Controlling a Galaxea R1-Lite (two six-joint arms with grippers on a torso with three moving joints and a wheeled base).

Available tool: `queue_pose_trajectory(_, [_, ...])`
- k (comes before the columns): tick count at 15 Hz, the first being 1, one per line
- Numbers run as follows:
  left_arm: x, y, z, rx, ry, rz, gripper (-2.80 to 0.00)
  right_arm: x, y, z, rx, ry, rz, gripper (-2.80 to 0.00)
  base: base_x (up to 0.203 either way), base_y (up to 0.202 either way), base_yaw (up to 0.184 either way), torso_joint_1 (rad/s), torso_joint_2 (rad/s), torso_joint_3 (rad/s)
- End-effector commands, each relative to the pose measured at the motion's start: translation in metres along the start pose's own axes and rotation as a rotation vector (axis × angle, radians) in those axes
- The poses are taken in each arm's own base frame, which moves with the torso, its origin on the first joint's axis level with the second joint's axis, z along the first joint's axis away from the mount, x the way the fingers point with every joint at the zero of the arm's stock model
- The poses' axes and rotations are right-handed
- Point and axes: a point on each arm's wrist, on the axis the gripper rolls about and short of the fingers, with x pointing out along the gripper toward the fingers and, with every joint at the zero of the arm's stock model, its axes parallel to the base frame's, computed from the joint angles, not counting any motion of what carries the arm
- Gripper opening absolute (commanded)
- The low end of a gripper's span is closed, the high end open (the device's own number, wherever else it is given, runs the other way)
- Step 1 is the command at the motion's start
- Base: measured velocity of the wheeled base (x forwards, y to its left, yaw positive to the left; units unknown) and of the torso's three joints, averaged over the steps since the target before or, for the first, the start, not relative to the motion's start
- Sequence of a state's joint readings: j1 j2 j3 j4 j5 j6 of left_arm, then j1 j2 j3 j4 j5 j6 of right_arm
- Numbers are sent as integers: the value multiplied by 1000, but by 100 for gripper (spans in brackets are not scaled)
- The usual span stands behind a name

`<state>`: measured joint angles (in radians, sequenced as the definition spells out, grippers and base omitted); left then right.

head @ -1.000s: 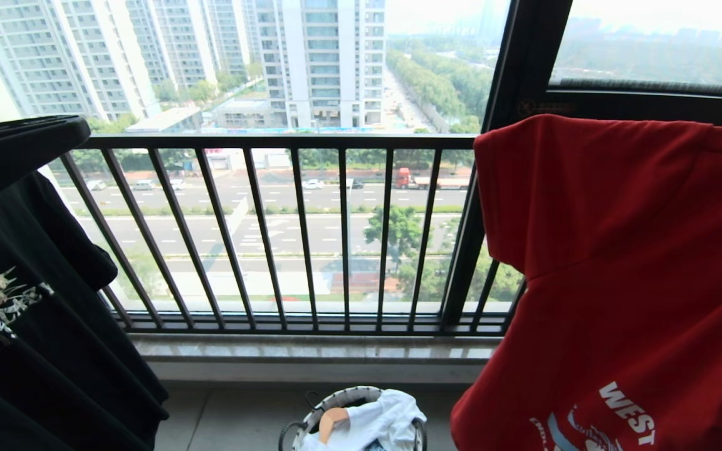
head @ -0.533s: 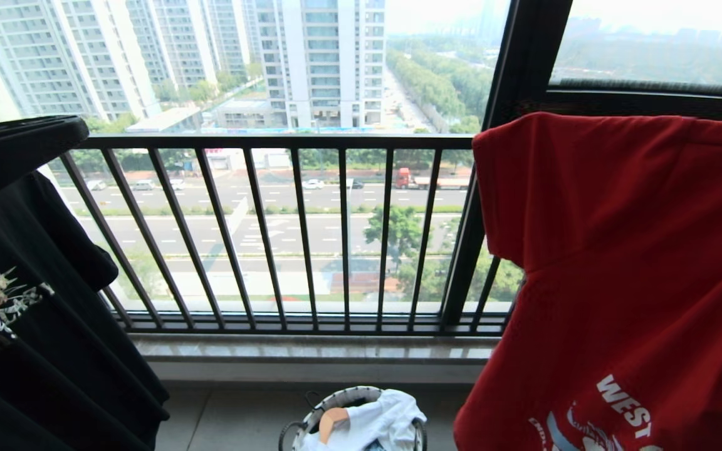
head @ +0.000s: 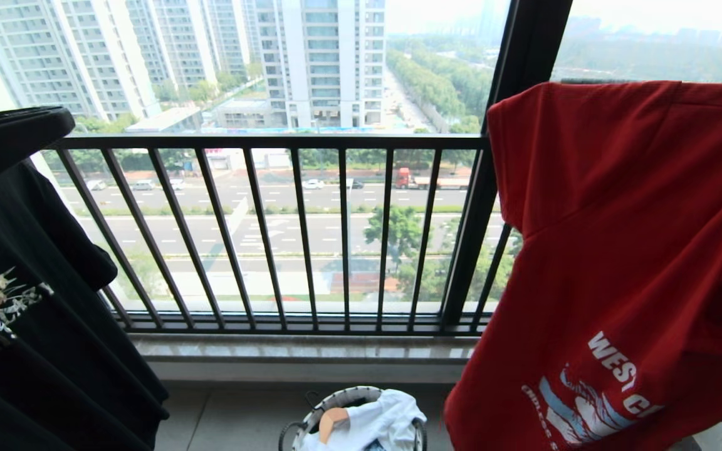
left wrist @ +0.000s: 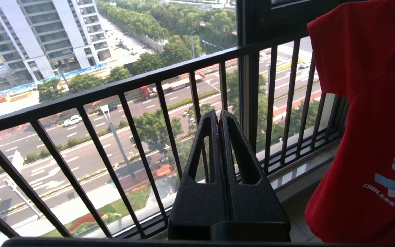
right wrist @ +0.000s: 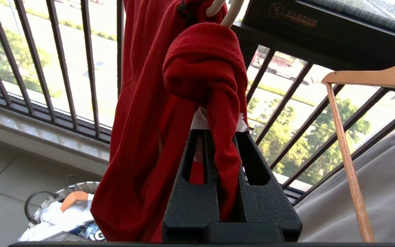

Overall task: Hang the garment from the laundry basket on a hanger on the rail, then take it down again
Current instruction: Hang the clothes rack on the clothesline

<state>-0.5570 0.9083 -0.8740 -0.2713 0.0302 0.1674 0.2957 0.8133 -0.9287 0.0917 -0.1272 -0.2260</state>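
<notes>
Here the right gripper (right wrist: 219,137) pinches the garment's (right wrist: 204,68) bunched neck.

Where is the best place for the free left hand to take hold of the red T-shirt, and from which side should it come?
Probably the hanging sleeve edge of the red T-shirt, approached from the railing side. That edge hangs open toward the balustrade, with nothing in front of it. The neck is bunched around the cream hanger and already pinched by the right hand; the left hand is shut and must open first.
</notes>
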Motion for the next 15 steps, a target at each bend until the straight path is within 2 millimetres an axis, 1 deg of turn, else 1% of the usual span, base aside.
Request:
queue_pose_trajectory(1, [-3, 1, 3, 1, -16, 3, -280, 22, 2, 4, -6, 30, -2, -280, 0, 0, 0, 0, 0, 0])
queue_pose_trajectory(6, [-5, 1, 3, 2, -21, 3, -280, 42, 1, 19, -7, 26, -6, -280, 0, 0, 0, 0, 0, 0])
queue_pose_trajectory(10, [-5, 1, 3, 2, -16, 2, -280, 44, 5, 24, -27, 8, 39, -280, 0, 0, 0, 0, 0, 0])
queue_pose_trajectory(12, [-5, 1, 3, 2, -16, 2, -280, 48, 5, 30, -25, -2, 32, -280, 0, 0, 0, 0, 0, 0])
queue_pose_trajectory(15, [-4, 0, 2, 4, -12, 1, -280, 46, 5, 29, -26, 4, 25, -280, 0, 0, 0, 0, 0, 0])
